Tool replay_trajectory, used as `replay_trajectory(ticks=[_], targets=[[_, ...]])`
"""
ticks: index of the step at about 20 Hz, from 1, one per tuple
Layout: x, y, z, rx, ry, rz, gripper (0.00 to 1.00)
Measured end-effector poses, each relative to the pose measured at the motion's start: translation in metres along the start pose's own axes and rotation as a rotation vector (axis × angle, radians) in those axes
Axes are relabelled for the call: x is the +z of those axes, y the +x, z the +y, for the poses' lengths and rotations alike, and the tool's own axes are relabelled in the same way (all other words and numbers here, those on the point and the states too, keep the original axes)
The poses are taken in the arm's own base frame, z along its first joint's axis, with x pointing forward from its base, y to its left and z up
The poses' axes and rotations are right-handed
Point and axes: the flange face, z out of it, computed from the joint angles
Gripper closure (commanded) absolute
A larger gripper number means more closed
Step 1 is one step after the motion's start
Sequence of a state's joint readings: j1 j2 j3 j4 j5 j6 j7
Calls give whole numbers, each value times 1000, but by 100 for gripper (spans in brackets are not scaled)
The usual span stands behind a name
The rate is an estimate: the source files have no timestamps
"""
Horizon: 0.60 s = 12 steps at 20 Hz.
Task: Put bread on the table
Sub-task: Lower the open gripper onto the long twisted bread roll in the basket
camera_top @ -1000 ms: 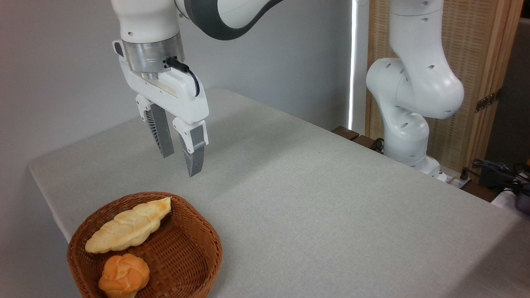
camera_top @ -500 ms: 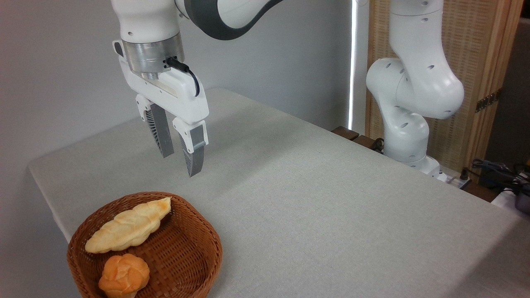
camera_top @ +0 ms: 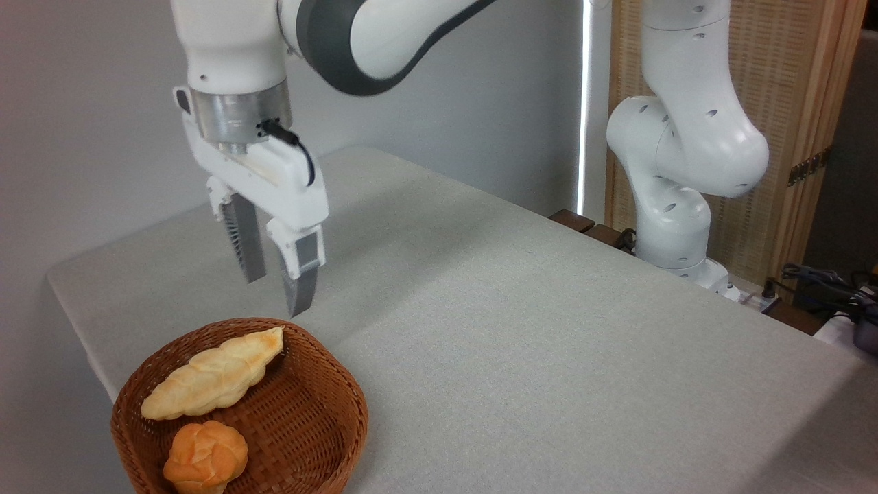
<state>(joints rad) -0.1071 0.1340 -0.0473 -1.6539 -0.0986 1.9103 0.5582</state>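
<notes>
My pincer [camera_top: 274, 296] hangs in the air above the far rim of the basket [camera_top: 329, 439], fingers pointing down, parted with a clear gap between them and nothing held. The bread [camera_top: 212, 374], long, pale and braided, lies inside the basket along its back edge, its browner tip up at the right, just below and left of my fingertips, not touching them. A small orange bun [camera_top: 206, 456] sits in the basket too, in front of the bread, near it. The basket rests at the near left corner of the grey table [camera_top: 549, 329]. My arm's base [camera_top: 686, 206] stands at the table's far right edge.
</notes>
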Motion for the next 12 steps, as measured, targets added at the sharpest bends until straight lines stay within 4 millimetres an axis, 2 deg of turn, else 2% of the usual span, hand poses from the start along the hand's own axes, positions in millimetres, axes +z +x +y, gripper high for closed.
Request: replay_trajectory(ticks=[7, 12], targets=[[50, 24, -22, -45, 47, 90, 0], [87, 35, -27, -62, 32, 115, 0]])
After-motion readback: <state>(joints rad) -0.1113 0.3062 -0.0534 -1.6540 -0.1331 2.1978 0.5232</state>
